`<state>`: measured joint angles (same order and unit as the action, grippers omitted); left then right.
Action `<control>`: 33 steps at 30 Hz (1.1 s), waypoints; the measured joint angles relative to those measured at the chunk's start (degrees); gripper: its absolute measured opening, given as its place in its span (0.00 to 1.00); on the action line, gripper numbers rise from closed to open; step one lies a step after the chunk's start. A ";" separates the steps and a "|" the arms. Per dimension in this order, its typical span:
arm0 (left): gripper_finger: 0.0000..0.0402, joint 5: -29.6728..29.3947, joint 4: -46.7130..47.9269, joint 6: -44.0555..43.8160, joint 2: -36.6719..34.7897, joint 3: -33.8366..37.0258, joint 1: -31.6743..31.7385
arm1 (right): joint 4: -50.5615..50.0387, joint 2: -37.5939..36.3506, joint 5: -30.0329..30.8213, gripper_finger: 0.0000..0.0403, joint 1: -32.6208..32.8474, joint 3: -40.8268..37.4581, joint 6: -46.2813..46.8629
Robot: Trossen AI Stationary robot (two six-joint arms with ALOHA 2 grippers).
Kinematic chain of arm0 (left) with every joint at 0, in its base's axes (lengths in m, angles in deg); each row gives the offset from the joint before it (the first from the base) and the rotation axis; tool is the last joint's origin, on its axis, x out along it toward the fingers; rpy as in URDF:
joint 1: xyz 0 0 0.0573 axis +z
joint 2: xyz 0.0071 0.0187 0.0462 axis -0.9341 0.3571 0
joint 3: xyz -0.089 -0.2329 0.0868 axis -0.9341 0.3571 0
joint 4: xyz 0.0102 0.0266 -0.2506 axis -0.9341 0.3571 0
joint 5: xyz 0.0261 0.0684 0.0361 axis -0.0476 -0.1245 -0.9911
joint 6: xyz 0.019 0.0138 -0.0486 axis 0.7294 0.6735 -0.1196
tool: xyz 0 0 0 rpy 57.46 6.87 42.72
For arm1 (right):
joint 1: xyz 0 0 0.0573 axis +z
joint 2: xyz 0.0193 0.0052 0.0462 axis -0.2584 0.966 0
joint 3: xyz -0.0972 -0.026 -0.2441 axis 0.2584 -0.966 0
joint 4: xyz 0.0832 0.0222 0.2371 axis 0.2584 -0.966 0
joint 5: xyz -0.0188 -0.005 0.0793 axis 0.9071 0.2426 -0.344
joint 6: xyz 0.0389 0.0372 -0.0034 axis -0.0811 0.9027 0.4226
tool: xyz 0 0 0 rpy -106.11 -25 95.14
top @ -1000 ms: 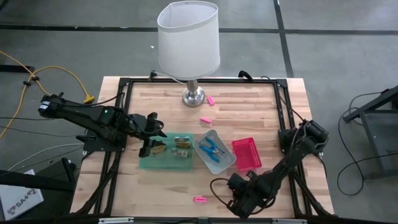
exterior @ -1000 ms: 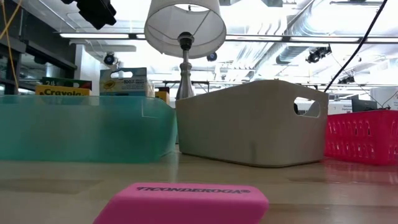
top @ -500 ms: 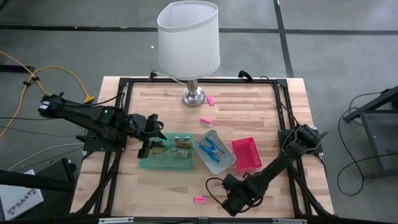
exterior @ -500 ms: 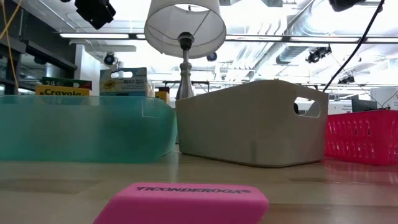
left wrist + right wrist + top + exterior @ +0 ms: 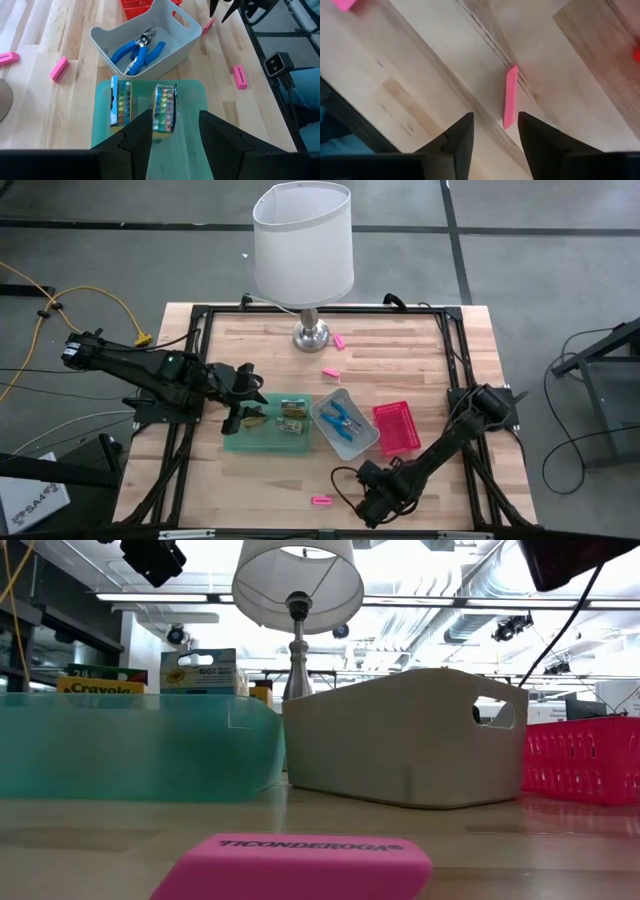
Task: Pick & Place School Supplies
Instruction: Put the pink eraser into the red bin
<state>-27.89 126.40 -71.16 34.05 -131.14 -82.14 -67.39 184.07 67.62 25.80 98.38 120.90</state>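
Bench [image 5: 400, 350] carries lamp [image 5: 303, 245], green tray [image 5: 266, 438] with Crayola crayon packs [image 5: 164, 107], grey bin [image 5: 182, 39] with blue-handled pliers [image 5: 137, 51]. Left hand [image 5: 176, 131] part open, over green tray. Right hand [image 5: 494, 131] part open, empty, just above a pink eraser [image 5: 510, 96] near bench's front edge.

A white-shaded lamp [image 5: 302, 242] stands at the far side of the wooden table [image 5: 400, 360], on a shiny metal base. Three trays sit in a row near the table's middle: a green tray [image 5: 240, 442], a grey tray [image 5: 365, 442] just beside it, then a pink basket [image 5: 397, 427]. A yellow cable [image 5: 40, 295] trails across the grey floor beyond the table's left edge.
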 joint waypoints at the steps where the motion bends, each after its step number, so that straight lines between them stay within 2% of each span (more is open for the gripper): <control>1: 0.39 0.00 0.01 0.00 0.00 0.00 0.01 | -0.29 0.07 0.16 0.36 0.00 0.00 -0.01; 24: 0.39 0.02 0.00 0.00 0.00 0.00 0.02 | -1.10 4.07 -0.77 0.35 -0.07 -0.02 -1.59; 33: 0.39 0.04 0.00 0.00 0.00 0.00 0.02 | -1.14 4.05 -1.36 0.30 -0.38 0.00 -2.09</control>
<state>-27.85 126.41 -71.16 34.05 -131.14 -82.12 -68.53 188.12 66.26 25.42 98.38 118.81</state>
